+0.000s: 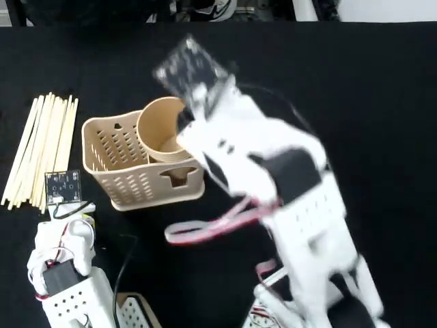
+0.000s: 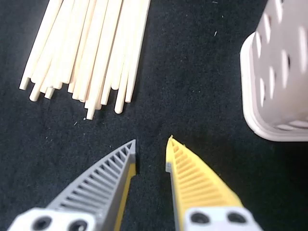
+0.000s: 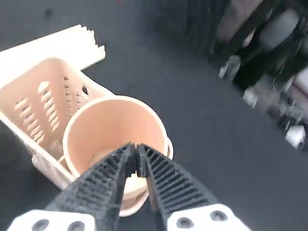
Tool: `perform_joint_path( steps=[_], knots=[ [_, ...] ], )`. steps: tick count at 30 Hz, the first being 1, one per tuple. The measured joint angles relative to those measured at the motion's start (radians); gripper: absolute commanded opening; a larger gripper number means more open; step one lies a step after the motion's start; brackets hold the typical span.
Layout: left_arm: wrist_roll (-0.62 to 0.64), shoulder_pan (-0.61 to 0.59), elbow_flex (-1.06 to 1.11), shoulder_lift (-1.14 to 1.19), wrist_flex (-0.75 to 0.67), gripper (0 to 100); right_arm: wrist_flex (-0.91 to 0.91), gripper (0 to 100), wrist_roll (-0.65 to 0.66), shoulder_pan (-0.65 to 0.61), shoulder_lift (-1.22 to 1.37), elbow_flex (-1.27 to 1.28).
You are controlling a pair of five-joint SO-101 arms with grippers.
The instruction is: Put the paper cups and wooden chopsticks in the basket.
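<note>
Wooden chopsticks (image 2: 86, 53) lie bundled beside the basket (image 2: 279, 72): light, stiff, slippery, best pinched mid-length. Left gripper (image 2: 151, 140) fingers are slightly spread; right gripper (image 3: 136, 146) fingers seem pressed together over the basketed paper cups (image 3: 110, 125).

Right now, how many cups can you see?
1 for sure: a cup tilted in the basket, at the end away from the chopsticks. Extra rims below it suggest nested cups, partly hidden.

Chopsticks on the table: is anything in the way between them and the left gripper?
Nothing visible. Bare black table lies between the left gripper and the chopsticks; the basket stands off to one side.
</note>
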Motion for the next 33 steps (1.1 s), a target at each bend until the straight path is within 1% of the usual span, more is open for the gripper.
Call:
perform_joint_path(
  steps=[3,6,10,14,17,21,26,31,33],
  knots=[
    [0.000,0.000,0.000,0.000,0.000,11,-0.232,1.2,-0.002,0.000,-0.150,0.308],
    [0.000,0.000,0.000,0.000,0.000,11,-0.442,1.2,-0.005,0.000,-0.232,0.557],
    [0.000,0.000,0.000,0.000,0.000,11,-0.635,1.2,-0.006,0.000,-0.247,0.723],
    [0.000,0.000,0.000,0.000,0.000,11,-0.677,1.2,-0.006,0.000,-0.216,0.744],
    [0.000,0.000,0.000,0.000,0.000,11,-0.672,1.2,-0.008,0.000,-0.184,0.713],
    [0.000,0.000,0.000,0.000,0.000,11,-0.601,1.2,-0.008,0.000,-0.158,0.634],
    [0.000,0.000,0.000,0.000,0.000,11,-0.381,1.2,-0.003,-0.012,-0.195,0.496],
    [0.000,0.000,0.000,0.000,0.000,11,-0.132,1.2,-0.002,-0.015,-0.333,0.270],
    [0.000,0.000,0.000,0.002,0.000,11,-0.068,1.2,-0.002,0.012,-0.385,0.229]
  ],
)
